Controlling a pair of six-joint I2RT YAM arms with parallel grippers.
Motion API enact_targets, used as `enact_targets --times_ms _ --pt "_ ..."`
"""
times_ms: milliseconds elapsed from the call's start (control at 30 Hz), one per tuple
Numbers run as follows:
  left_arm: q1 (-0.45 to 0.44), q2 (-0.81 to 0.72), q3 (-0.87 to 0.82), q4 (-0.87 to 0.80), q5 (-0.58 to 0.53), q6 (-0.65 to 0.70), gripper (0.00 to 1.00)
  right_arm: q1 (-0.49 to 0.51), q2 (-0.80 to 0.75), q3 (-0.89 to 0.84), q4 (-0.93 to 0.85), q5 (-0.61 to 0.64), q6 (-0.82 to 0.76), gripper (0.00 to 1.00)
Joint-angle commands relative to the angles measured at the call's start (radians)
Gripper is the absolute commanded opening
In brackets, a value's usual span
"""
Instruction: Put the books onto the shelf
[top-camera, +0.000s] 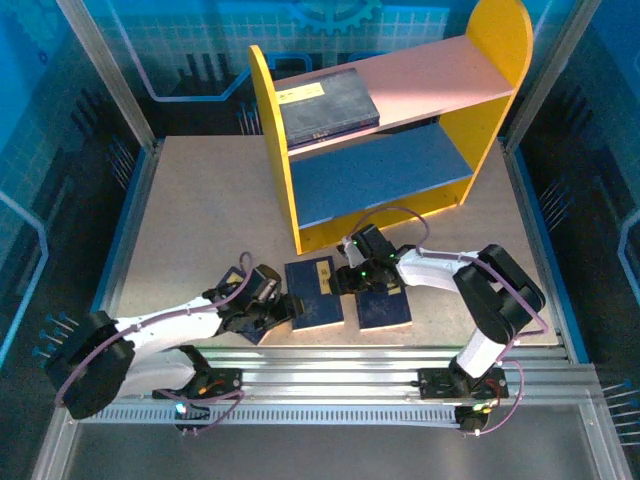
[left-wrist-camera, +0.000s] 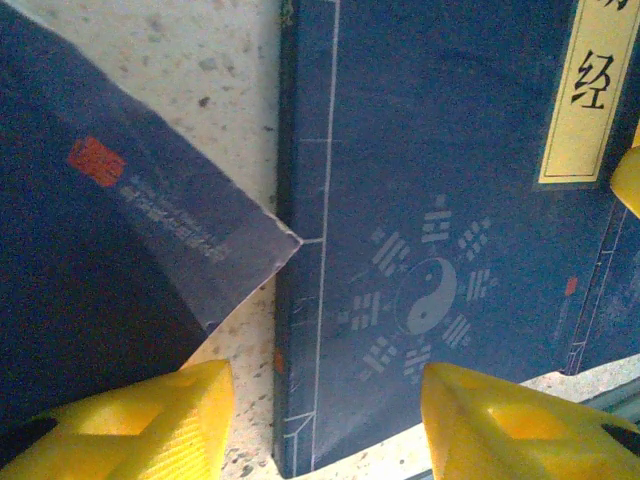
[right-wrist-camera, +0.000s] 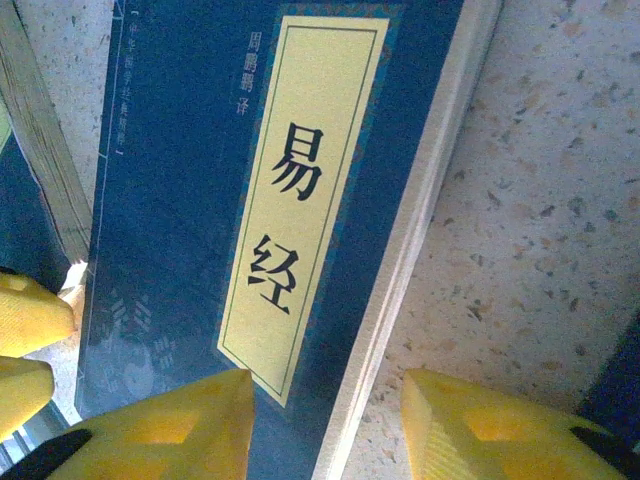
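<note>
Books of this sort should handle, we judge, as light, thin, fairly stiff slabs with smooth covers. Lying flat they give us no face to pinch, so we would take one by an edge, spine or page side, and tip it up until a finger can get beneath.

One shelved book (top-camera: 328, 103) lies flat on the pink upper board (top-camera: 430, 85) of the shelf (top-camera: 272, 140). Three more lie on the counter (top-camera: 200, 220) in front of it: the middle book (top-camera: 313, 295), the right book (top-camera: 385, 308) just beside it, and the left book (left-wrist-camera: 90, 300), whose corner points at the middle book's spine, touching it or nearly so.

Both tools sit at the middle book. Our left tool (left-wrist-camera: 325, 425) is released, gripping nothing, its two fingers set either side of the spine edge. Our right tool (right-wrist-camera: 325, 430) is likewise unclenched. One of its fingers (right-wrist-camera: 170, 430) hangs over the cover below the yellow label (right-wrist-camera: 300, 200), the other over bare counter, with the page edge between them.
</note>
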Motion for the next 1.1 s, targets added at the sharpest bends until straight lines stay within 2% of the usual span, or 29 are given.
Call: enact_targets --times_ms 0,400,667,1067 --pt "-0.008 0.040 0.012 0.009 -0.010 -0.013 0.54 0.022 0.029 0.009 -0.028 0.031 -0.020 0.44" --pt "-0.009 0.106 0.040 0.027 -0.005 -0.006 0.54 0.041 0.045 0.009 -0.044 0.054 -0.029 0.38" --pt "-0.009 0.124 0.071 -0.019 -0.039 0.009 0.55 0.044 0.038 0.010 -0.066 0.079 -0.037 0.37" --pt "-0.009 0.233 0.157 0.028 -0.002 0.066 0.56 -0.011 0.010 -0.019 -0.077 0.079 -0.058 0.35"
